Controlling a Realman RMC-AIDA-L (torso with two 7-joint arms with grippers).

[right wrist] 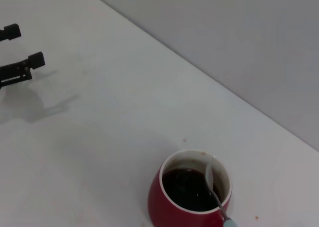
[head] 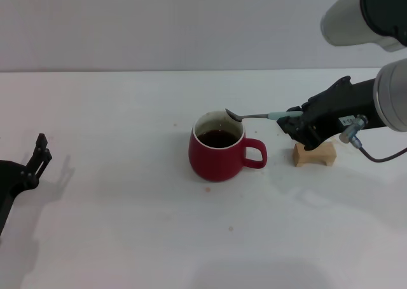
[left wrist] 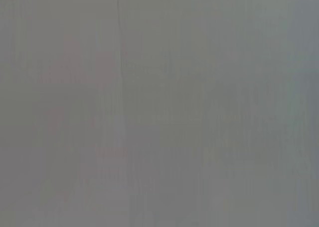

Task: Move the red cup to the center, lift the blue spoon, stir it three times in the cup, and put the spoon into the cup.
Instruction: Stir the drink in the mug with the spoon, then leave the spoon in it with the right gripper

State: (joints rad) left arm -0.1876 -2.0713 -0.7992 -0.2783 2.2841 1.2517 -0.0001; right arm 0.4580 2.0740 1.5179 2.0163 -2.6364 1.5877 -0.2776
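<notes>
The red cup [head: 219, 155] stands mid-table with dark liquid inside and its handle toward my right arm; the right wrist view shows the red cup [right wrist: 164, 207] from above. My right gripper [head: 294, 119] is shut on the pale blue handle of the blue spoon [head: 254, 116]. The spoon lies nearly level, its grey bowl just above the cup's far rim. In the right wrist view the blue spoon [right wrist: 211, 179] hangs over the liquid. My left gripper [head: 42, 150] rests at the table's far left, open, and the left gripper [right wrist: 29, 46] also shows in the right wrist view.
A tan wooden block [head: 314, 154] sits on the table just under my right gripper, right of the cup. A few small dark specks dot the white table [head: 127, 225] near the cup. The left wrist view shows only a plain grey surface.
</notes>
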